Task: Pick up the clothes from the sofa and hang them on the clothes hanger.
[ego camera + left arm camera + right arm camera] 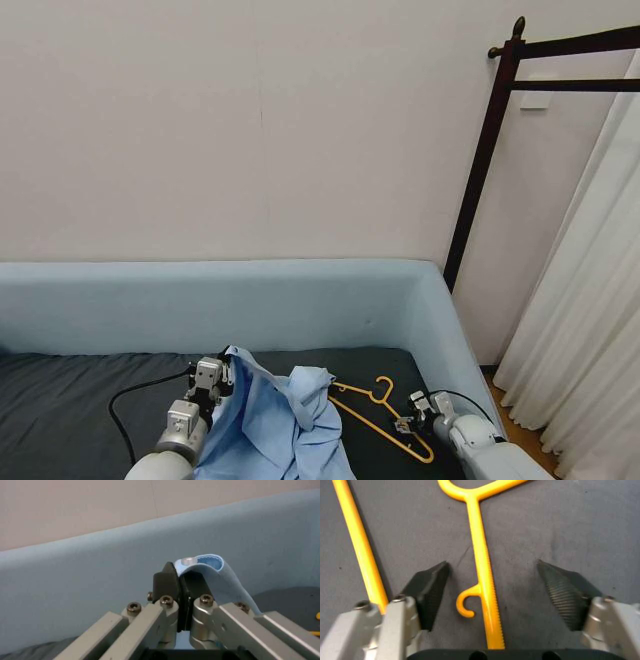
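Sofa (300, 300): pale blue back and side wall; dark grey seat cushion (70, 390); it spans the lower half of the head view.
Curtain (590, 320): white; hangs at the robot's right, past the end of the sofa.
Clothes rack (480, 160): dark wood; upright post with cross bars at the top; stands against the wall between the sofa's right end and the curtain.
Shirt (280, 425): light blue; bunched on the seat cushion near the middle; one edge is lifted off the cushion; in the left wrist view a hem with a white button (215, 568) folds over the finger pad.
Hanger (385, 415): orange plastic; lies flat on the seat cushion just beside the shirt, on its right; hook toward the sofa back.
Left gripper (215, 378): clamped on the raised edge of the shirt; fingers pressed together around the cloth (177, 579); held above the cushion.
Right gripper (412, 412): fingers spread wide; low over the cushion; one bar of the hanger (482, 573) runs between the two fingertips (491, 564), touching neither.
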Controlling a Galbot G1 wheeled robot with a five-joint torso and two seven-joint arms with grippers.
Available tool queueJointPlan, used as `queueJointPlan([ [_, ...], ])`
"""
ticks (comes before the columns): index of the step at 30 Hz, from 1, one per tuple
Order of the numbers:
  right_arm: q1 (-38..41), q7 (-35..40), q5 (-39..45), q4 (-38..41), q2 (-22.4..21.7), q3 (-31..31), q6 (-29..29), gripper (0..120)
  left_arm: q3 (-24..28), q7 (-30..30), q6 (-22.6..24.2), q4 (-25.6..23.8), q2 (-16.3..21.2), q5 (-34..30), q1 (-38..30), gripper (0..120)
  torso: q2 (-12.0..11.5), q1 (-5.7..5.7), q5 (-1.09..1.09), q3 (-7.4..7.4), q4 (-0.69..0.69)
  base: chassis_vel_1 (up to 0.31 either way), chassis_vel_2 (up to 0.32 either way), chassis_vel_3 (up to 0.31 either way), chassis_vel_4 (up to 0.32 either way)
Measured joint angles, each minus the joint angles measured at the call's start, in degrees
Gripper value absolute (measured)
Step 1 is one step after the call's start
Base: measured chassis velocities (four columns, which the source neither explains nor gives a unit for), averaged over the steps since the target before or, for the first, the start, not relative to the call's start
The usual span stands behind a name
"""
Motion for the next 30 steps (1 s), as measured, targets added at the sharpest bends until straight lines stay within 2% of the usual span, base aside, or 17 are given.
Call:
queueJointPlan([
  [6,-0.07,-0.85,-1.87,-1.61,0.82,1.31,0.73,44,0.06,0.05,-0.42,-0.01,-0.02,0.01,0.04,0,0.01,0.00,-0.01,-0.01,0.01,0.000,0.000,0.000,0.000],
  [7,-0.07,-0.85,-1.87,-1.61,0.82,1.31,0.73,44,0.06,0.05,-0.42,-0.01,-0.02,0.01,0.04,0,0.01,0.00,-0.01,-0.01,0.01,0.000,0.000,0.000,0.000],
  [11,0.13,-1.40,-2.08,-2.31,1.09,1.67,0.66,26,0.21,0.07,-0.43,-0.02,-0.16,0.01,-0.02,0,0.01,0.00,-0.01,-0.01,0.01,0.000,0.000,0.000,0.000],
  [12,0.13,-1.40,-2.08,-2.31,1.09,1.67,0.66,26,0.21,0.07,-0.43,-0.02,-0.16,0.01,-0.02,0,0.01,0.00,-0.01,-0.01,0.01,0.000,0.000,0.000,0.000],
  [16,0.28,-1.75,-2.79,-2.58,1.14,1.72,0.42,8,0.21,0.09,-0.44,-0.15,-0.19,-0.03,-0.01,0,0.01,0.00,-0.01,-0.01,0.01,0.000,0.000,0.000,0.000],
  [23,-0.05,-1.67,-2.12,-0.90,0.32,1.51,-0.62,5,0.12,0.14,-0.44,-0.16,-0.23,-0.07,0.07,0,0.00,0.00,0.01,0.01,0.02,0.000,0.000,0.000,0.000],
  [27,-1.51,1.52,4.22,7.70,-2.88,1.45,-5.76,5,0.10,0.21,-0.51,0.28,-0.23,-0.40,-0.38,0,0.00,0.01,0.00,0.01,-0.03,0.000,0.000,0.000,0.000],
  [30,-2.46,3.83,7.32,12.65,-4.62,1.54,-6.66,5,0.13,0.31,-0.54,0.49,-0.16,-0.66,-0.70,0,0.00,0.01,0.02,0.01,-0.02,0.000,0.000,0.000,0.000],
])
